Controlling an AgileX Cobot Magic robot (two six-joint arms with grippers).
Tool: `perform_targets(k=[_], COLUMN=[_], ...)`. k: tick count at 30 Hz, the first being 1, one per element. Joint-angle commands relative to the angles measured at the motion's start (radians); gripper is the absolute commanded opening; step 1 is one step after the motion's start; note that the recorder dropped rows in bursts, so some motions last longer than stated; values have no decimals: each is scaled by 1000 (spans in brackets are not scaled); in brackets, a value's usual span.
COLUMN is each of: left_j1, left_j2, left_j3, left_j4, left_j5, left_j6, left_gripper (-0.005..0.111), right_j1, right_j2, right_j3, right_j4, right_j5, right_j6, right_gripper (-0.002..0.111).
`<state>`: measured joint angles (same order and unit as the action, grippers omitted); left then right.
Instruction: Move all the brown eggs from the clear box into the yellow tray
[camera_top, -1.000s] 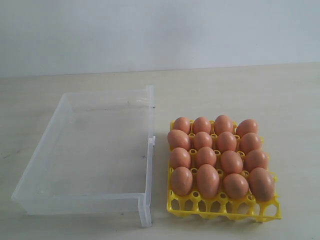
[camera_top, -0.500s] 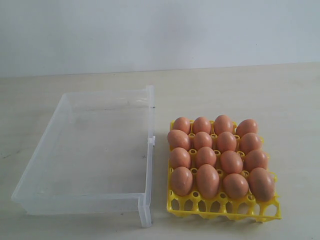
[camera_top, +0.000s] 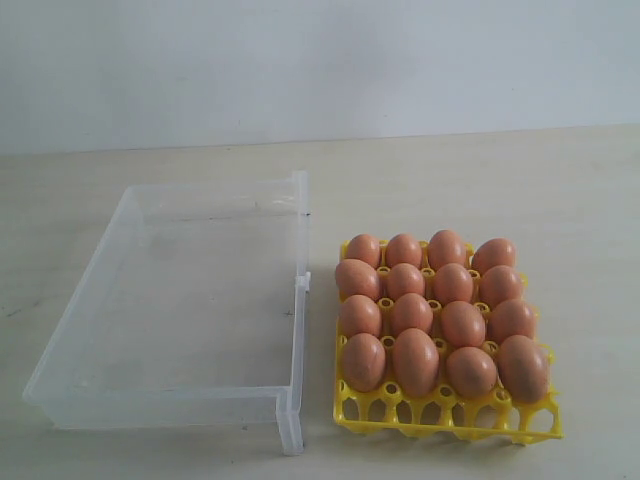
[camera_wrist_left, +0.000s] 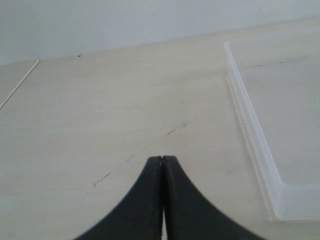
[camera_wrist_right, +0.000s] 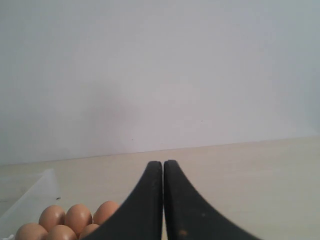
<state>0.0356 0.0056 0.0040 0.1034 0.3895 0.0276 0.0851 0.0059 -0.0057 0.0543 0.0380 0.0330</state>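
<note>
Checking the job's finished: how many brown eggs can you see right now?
16 brown eggs, all in the yellow tray, in four rows of four; none lie in the clear box. None appears hidden.

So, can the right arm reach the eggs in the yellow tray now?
Probably yes: the brown eggs sit uncovered in the yellow tray with nothing over them. The right gripper is shut, so it must open first.

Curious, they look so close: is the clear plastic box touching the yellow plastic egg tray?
Apart. The exterior view shows bare table between the clear plastic box and the yellow plastic egg tray.
</note>
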Motion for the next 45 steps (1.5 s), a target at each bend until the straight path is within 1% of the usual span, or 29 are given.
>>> perform_targets(k=[1,24,29,45], left_j1=[-6,-6,-6,-6], left_j2=[-6,-6,-6,-6], left_j3=[-4,-4,-4,-4], left_j4=[-2,-2,-2,-2], left_j5=[-9,-9,-9,-9], left_j6=[-5,-5,-5,-5], left_gripper=[0,0,0,0], right_j1=[-12,-12,-42,-39], right_j2=[-6,-6,-6,-6], right_j3=[6,6,6,6], right_j4=[-8,-8,-8,-5], right_j5=[-4,-4,-2,-2], right_j6=[-6,-5,-5,-3], right_gripper=[3,3,3,3])
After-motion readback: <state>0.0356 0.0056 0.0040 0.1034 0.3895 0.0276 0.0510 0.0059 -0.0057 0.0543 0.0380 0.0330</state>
